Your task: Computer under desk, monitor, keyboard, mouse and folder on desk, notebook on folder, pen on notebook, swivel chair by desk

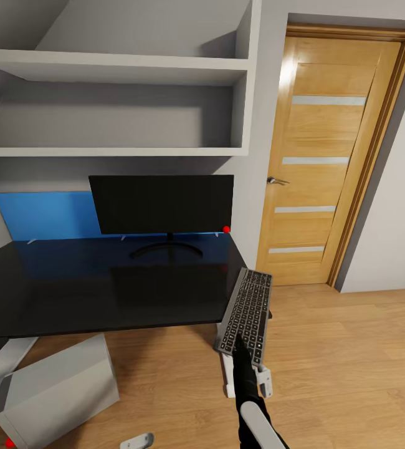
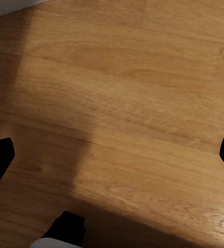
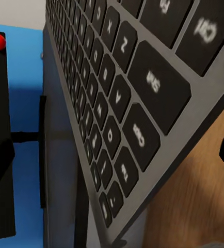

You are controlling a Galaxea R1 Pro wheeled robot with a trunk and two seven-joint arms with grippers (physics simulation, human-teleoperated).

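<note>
The grey keyboard (image 1: 248, 310) with black keys hangs tilted in the air just off the right end of the black desk (image 1: 71, 293). My right gripper (image 1: 243, 349) is open around its near end. In the right wrist view the keyboard (image 3: 117, 103) passes very close to the camera. The black monitor (image 1: 162, 204) stands on its curved foot at the back of the desk. The light grey computer (image 1: 59, 390) sits on the floor at the desk's front edge, partly under the top. My left gripper (image 2: 112, 155) is open above bare wood floor.
An oak door (image 1: 333, 156) stands closed to the right of the desk. Grey wall shelves (image 1: 115, 68) hang above the monitor, and a blue wall panel (image 1: 40, 215) runs behind it. A white desk leg (image 1: 227, 374) stands just below the keyboard. Open wood floor (image 1: 352, 374) lies to the right.
</note>
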